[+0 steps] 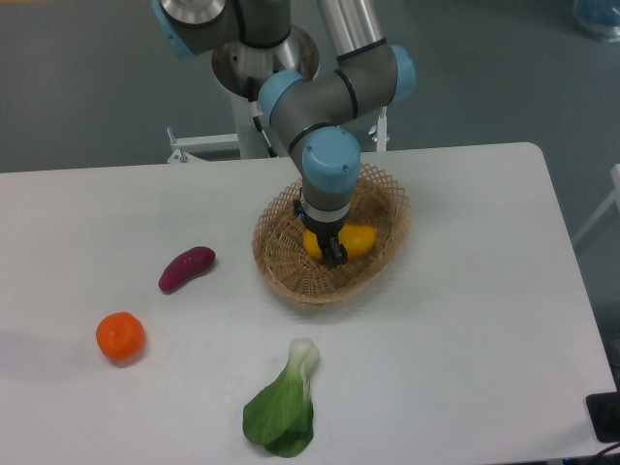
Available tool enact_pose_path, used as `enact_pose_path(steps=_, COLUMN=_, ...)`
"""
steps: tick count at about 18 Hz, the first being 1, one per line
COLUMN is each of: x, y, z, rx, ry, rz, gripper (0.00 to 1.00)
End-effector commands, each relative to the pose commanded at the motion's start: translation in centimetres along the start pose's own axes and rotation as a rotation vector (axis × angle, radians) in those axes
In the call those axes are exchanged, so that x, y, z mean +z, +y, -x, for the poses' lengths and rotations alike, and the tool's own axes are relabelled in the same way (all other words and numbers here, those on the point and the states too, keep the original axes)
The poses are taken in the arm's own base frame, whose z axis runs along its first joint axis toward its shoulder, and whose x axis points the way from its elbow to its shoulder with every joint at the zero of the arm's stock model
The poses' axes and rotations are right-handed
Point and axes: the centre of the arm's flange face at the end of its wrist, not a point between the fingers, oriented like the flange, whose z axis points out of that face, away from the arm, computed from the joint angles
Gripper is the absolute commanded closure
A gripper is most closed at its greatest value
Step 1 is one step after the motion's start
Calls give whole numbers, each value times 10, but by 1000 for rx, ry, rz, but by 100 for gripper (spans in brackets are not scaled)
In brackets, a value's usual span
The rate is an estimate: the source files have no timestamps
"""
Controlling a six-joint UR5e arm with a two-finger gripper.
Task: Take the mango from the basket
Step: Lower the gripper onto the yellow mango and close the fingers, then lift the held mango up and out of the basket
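The mango (359,239), smooth and yellow-orange, lies in the woven tan basket (281,254) at the middle of the table. My gripper (330,248) points straight down into the basket and is lowered onto the mango's middle. Yellow fruit shows on both sides of it. One dark fingertip (335,256) stands against the mango's near side; the other finger is hidden behind the wrist. I cannot see whether the fingers press on the fruit. The mango rests low in the basket.
A purple sweet potato (186,268) lies left of the basket. A round orange tangerine (120,336) sits further left and nearer. A green bok choy (282,411) lies near the front edge. The arm's base stands behind the table.
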Motion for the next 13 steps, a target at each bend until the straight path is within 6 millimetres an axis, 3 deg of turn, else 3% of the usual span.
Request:
enact_pose_path(steps=6, x=-13, y=1, z=4, rx=-86, ry=-20, rz=3, gripper=67)
enact_pose_path(steps=13, x=-53, y=6, z=30, rx=-194, ry=-107, rz=2, gripper=66)
